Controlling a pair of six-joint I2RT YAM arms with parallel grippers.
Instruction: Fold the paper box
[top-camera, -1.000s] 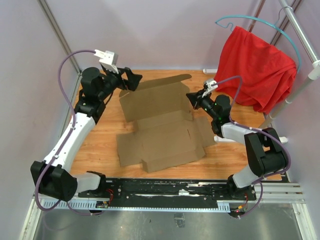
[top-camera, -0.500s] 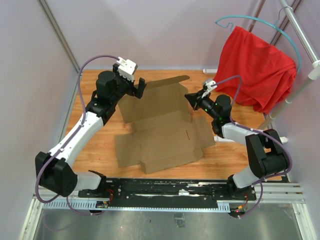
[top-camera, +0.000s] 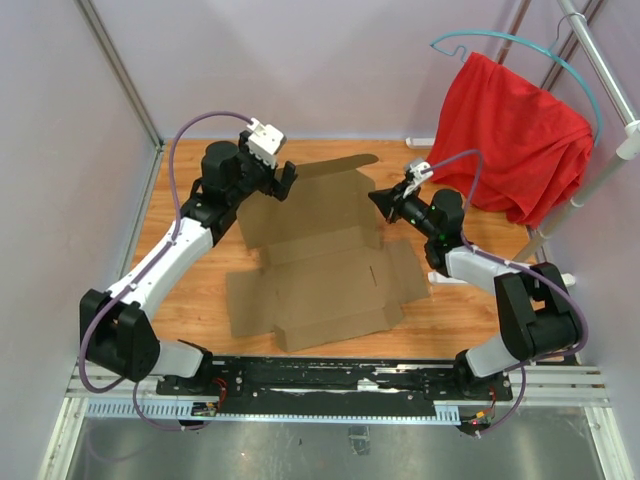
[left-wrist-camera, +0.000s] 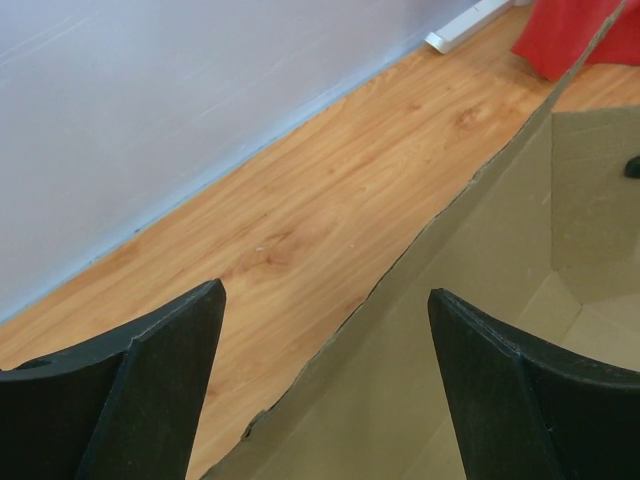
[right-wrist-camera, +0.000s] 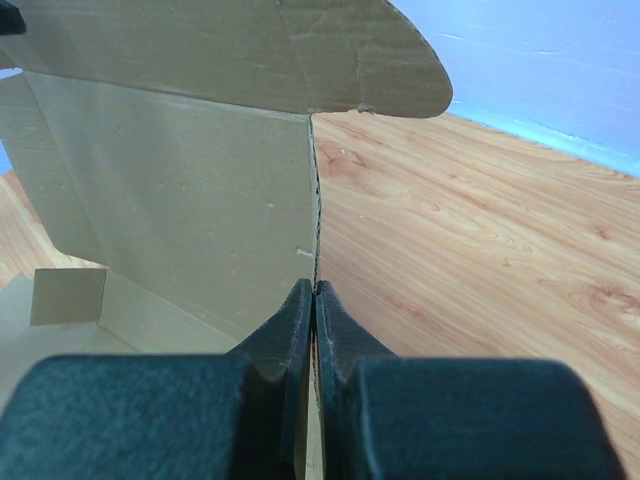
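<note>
Right pincer clenched on box edge; left pincer sits released around the upper-left rim, so seat it deep before squeezing.

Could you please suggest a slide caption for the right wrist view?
Right pincer shut on the side edge of the paper box, holding its panel raised above the wooden table.

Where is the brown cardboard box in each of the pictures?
Top external: the paper box lies mid-table, its far flap raised.
Left wrist: paper box at lower right, edge running diagonally.
Right wrist: paper box at left and top, standing upright.
Shared landmark: the wooden table beneath it.
</note>
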